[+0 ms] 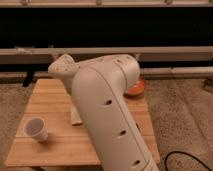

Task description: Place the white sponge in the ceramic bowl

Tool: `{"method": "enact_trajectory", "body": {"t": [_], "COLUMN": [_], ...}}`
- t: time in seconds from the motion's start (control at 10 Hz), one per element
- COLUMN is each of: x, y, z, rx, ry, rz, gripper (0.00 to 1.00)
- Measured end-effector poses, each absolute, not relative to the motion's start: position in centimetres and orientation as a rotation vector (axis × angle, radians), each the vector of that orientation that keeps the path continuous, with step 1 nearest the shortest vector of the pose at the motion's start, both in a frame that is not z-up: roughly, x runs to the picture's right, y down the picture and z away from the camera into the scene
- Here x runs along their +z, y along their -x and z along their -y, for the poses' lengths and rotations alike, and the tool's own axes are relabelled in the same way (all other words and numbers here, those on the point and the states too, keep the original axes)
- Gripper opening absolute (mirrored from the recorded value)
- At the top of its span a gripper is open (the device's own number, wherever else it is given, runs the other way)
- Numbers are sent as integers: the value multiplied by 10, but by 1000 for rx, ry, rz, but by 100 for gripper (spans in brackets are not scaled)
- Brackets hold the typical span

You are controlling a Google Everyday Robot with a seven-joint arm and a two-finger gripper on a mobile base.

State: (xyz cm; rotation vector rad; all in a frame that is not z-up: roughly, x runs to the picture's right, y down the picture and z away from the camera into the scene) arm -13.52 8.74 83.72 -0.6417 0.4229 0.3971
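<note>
The white sponge (75,117) lies flat on the wooden table (47,97), just left of my arm, which hides its right edge. The ceramic bowl (136,88) is orange-red and sits at the table's back right, half hidden behind my arm. My large white arm (107,110) crosses the middle of the view, with its elbow (62,67) over the table's back edge. My gripper is not in view; the arm's own links block it.
A white paper cup (38,129) stands at the table's front left. A dark wall with horizontal rails (165,52) runs behind the table. A black cable (190,161) lies on the carpet at lower right.
</note>
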Motion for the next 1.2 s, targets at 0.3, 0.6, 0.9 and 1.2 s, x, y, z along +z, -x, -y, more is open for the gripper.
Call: {"method": "enact_trajectory", "body": {"t": [0.3,0.6,0.9,1.2], "x": [794,763,741,730], "y": [92,30,-42,-131], "z": [-146,-175,-180,-160], "rx": [338,421,622,890], "ry": [596,577,566,530], "rz": [-397,-389,-380,-380], "gripper": [65,65,65,65]}}
